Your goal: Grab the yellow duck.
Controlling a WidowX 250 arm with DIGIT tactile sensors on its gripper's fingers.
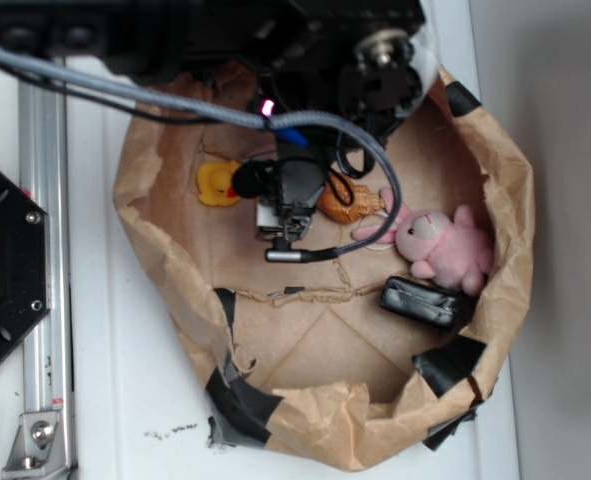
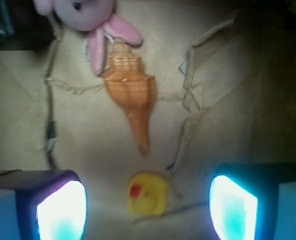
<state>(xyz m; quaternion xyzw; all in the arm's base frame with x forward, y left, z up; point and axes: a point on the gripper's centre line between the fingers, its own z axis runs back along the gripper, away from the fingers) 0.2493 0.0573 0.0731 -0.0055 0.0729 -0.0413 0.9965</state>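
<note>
The yellow duck (image 2: pixel 148 194) is small and glossy with a red-orange beak. It lies on the brown paper floor, and in the wrist view it sits low in the frame, between my two fingers and apart from both. My gripper (image 2: pixel 146 209) is open, its pads (image 2: pixel 62 212) wide on either side with nothing held. In the exterior view the duck (image 1: pixel 216 183) shows at the left of the bag floor, just left of the dark gripper (image 1: pixel 253 180) hanging over it.
An orange-brown spiral seashell (image 2: pixel 130 92) lies just beyond the duck, and a pink plush bunny (image 1: pixel 442 245) lies past the shell. A black box (image 1: pixel 422 300) sits near the bunny. The crumpled paper bag wall (image 1: pixel 165 260) rings the floor. A metal rail (image 1: pixel 45 250) runs along the left.
</note>
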